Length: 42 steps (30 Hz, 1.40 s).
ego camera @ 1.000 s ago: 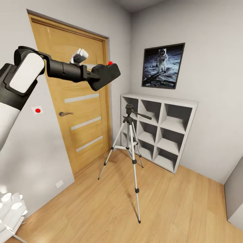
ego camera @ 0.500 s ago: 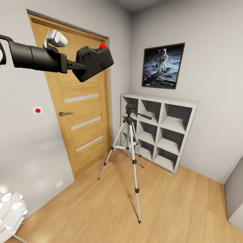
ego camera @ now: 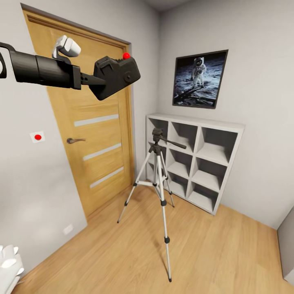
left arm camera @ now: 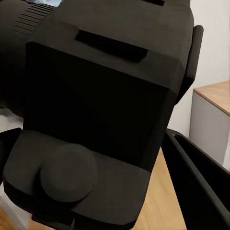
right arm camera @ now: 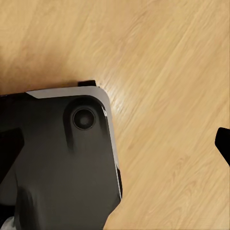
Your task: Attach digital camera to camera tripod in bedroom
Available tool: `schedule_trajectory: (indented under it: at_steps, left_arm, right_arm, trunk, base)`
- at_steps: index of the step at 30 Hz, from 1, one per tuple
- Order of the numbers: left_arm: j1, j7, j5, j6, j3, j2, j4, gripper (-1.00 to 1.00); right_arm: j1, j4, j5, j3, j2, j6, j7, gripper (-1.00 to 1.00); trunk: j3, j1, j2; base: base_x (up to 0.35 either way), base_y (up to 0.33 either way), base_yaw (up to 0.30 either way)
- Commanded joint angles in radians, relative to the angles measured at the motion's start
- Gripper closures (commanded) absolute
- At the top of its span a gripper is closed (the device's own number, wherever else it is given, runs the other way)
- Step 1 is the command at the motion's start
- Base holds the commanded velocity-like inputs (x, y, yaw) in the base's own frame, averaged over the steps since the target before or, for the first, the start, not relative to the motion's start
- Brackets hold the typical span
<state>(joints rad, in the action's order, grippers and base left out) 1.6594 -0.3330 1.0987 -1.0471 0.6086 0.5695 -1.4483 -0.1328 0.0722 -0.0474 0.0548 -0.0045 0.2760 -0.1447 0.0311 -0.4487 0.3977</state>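
**Op:** I've got the digital camera (ego camera: 116, 75) up high on my left arm, held out in front of the oak door (ego camera: 87, 134). The left gripper (ego camera: 94, 80) has its fingers clamped on the camera's rear end; the red button (ego camera: 126, 55) sits on top.

**Spotter:** And from the wrist?

**Op:** In the left wrist view the camera body (left arm camera: 103, 120) is right up against the lens, black and blocky, with a round knob (left arm camera: 68, 168) on its near face. One dark finger (left arm camera: 199, 177) runs along beside it.

**Spotter:** Where's the camera tripod?

**Op:** The camera tripod (ego camera: 159, 179) stands upright on the light wood floor (ego camera: 212, 249), legs spread, just in front of the white cube shelving (ego camera: 198, 159). Its black head, with the long lever pointing toward the shelving, is well below the camera and apart from it.

**Spotter:** Right arm?

**Op:** The right wrist view looks down at the floor (right arm camera: 167, 72) beside a dark, grey-edged part of the robot (right arm camera: 62, 158). A black tip (right arm camera: 223, 143) at each side edge, so the right gripper's fingers stand wide open.

**Spotter:** Room?

**Op:** Astronaut picture (ego camera: 199, 79) on the grey wall above the shelving.
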Motion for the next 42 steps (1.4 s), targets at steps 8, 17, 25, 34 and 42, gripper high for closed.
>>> schedule_trajectory:
  at_steps: [8, 17, 25, 34, 42]
  left_arm:
    - [0.002, -0.012, -0.010, 0.000, 0.002, 0.000, -0.001, 1.00]
    - [0.002, -0.012, -0.010, 0.000, 0.002, -0.003, -0.001, 1.00]
    - [0.002, -0.012, -0.010, 0.000, 0.002, -0.003, -0.003, 1.00]
    - [0.002, -0.012, -0.010, 0.000, 0.002, -0.003, -0.003, 1.00]
    - [0.002, -0.012, -0.010, 0.000, 0.004, -0.003, -0.003, 1.00]
  right_arm:
    - [-0.002, 0.004, -0.005, 0.005, 0.000, 0.009, 0.002, -1.00]
    - [-0.002, 0.004, -0.005, 0.005, 0.000, 0.009, 0.002, -1.00]
    - [-0.002, 0.005, -0.005, 0.005, 0.000, 0.009, 0.002, -1.00]
    - [-0.002, 0.005, -0.005, 0.005, 0.000, 0.009, 0.002, -1.00]
    - [-0.002, 0.005, -0.005, 0.005, 0.000, 0.009, 0.002, -1.00]
  trunk:
    - [0.002, -0.001, 0.002]
    - [0.002, -0.001, 0.002]
    - [0.002, -0.001, 0.002]
    - [0.002, -0.001, 0.002]
    - [0.002, -0.001, 0.002]
  base:
    - [0.341, 0.000, 0.022]
    - [0.343, 0.000, 0.029]
    - [0.317, 0.084, -0.053]
    - [0.250, 0.241, -0.004]
    - [0.267, 0.228, -0.050]
